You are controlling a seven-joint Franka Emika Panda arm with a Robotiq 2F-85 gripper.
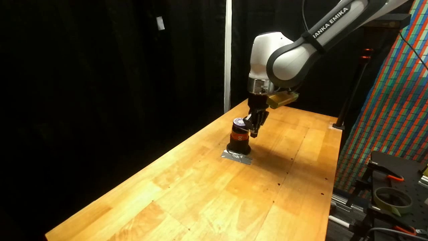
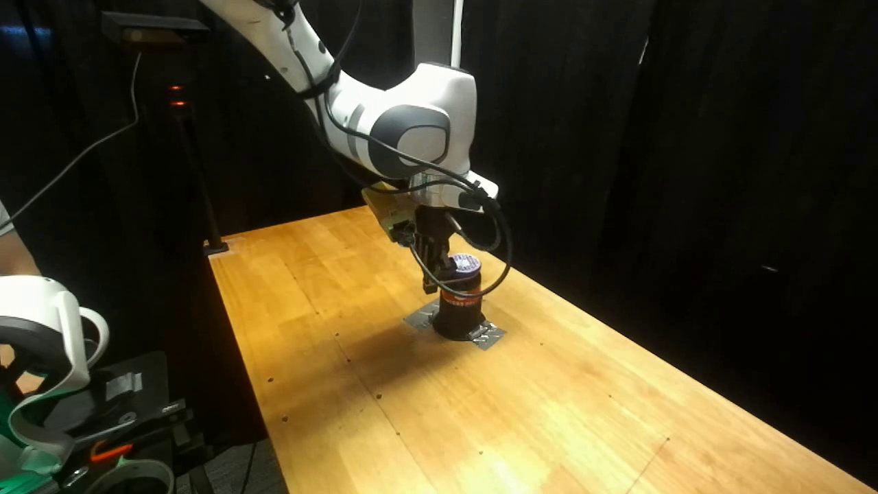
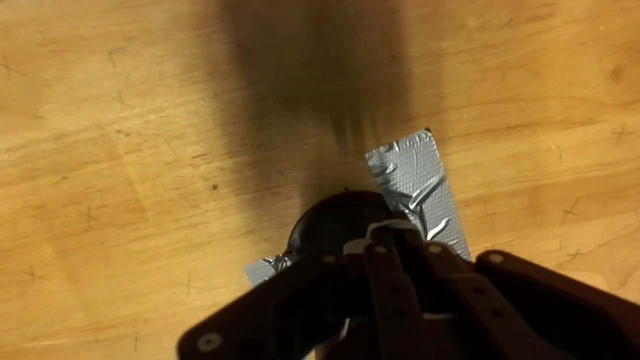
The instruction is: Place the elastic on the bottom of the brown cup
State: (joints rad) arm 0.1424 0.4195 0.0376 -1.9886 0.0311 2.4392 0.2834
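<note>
Dark cylindrical cup point(image 1: 239, 137), orange-banded, pale-topped

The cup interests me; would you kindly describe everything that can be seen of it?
The cup is a dark cylinder with an orange band bearing pale markings, a pale, purple-patterned top and a wider foot. It stands on end on the wooden table, silver tape at its foot on two sides. Its material I cannot tell. The gripper is close by its top; whether they touch is unclear. In an exterior view, a thin pale line by its upper part may be the elastic.
</note>
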